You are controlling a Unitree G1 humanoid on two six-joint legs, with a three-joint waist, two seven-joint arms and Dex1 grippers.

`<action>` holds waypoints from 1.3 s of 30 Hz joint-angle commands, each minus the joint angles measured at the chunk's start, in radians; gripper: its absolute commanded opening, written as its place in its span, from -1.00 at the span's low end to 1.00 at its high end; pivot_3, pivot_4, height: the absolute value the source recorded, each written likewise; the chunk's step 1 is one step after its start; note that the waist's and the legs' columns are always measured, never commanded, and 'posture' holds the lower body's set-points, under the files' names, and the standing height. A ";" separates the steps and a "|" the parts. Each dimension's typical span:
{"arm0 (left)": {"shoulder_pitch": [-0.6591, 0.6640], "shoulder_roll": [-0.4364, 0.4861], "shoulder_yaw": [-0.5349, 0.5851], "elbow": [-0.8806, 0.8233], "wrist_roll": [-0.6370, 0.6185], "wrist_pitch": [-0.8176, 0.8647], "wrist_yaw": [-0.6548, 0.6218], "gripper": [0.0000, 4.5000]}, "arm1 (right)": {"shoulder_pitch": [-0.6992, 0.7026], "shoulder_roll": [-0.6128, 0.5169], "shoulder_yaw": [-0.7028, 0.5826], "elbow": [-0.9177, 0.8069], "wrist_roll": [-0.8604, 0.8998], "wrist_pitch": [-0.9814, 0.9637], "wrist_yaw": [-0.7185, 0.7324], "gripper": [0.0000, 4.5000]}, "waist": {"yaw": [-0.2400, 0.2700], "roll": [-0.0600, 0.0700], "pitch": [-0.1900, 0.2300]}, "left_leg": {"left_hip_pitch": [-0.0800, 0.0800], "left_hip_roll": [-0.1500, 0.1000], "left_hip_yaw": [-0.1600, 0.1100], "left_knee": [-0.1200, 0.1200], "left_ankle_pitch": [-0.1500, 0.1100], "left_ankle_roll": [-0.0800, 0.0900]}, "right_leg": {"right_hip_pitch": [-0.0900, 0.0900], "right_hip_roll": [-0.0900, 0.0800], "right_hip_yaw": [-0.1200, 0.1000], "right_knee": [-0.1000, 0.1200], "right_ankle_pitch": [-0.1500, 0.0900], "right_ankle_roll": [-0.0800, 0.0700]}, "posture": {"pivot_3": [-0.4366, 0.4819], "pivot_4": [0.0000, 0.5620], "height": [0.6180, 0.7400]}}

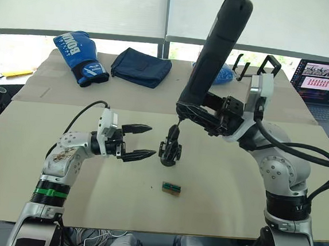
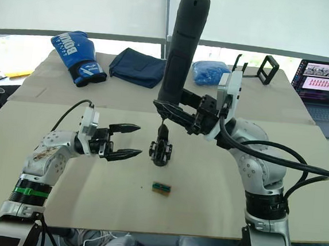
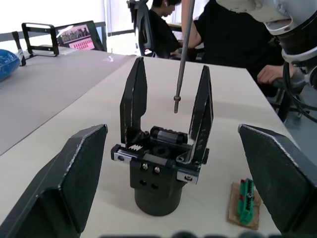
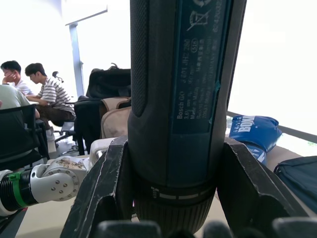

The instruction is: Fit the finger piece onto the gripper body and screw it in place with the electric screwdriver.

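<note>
The gripper body stands upright on its round base mid-table, also seen as gripper body. Two black pointed wedges rise from it. The finger piece is one of them; I cannot tell which. My right gripper is shut on the electric screwdriver, holding it nearly upright with the rounded end up. Its thin bit points down, the tip hanging between the two wedges just above the bracket. My left gripper is open, level with the body and a short way to its left, touching nothing.
A small green-and-brown block lies in front of the body. At the back are a blue boxing glove, a dark blue bag, a black frame stand and a laptop. People sit beyond the table.
</note>
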 commanded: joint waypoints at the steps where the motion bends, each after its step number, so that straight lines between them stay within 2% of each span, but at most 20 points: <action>1: 0.007 -0.002 -0.008 -0.002 0.027 -0.041 -0.002 1.00 | -0.042 0.011 -0.007 -0.005 -0.012 -0.051 0.021 -0.14 | 0.000 0.000 0.000 | 0.000 0.000 0.000 0.000 0.000 0.000 | 0.000 0.000 0.000 0.000 0.000 0.000 | -0.05 -0.47 1.00; 25: 0.066 -0.015 -0.041 -0.002 0.077 -0.086 -0.001 1.00 | -0.059 0.048 0.029 0.049 -0.075 -0.033 0.082 -0.14 | 0.000 0.000 0.000 | 0.000 0.000 0.000 0.000 0.000 0.000 | 0.000 0.000 0.000 0.001 0.000 0.000 | -0.05 -0.47 1.00; 39: 0.074 -0.019 -0.048 -0.006 0.085 -0.094 -0.001 1.00 | -0.044 0.034 0.036 0.039 -0.076 -0.009 0.085 -0.14 | 0.000 0.000 0.000 | 0.000 0.000 0.000 0.000 0.000 0.000 | 0.000 0.000 0.000 0.001 0.000 0.000 | -0.05 -0.47 1.00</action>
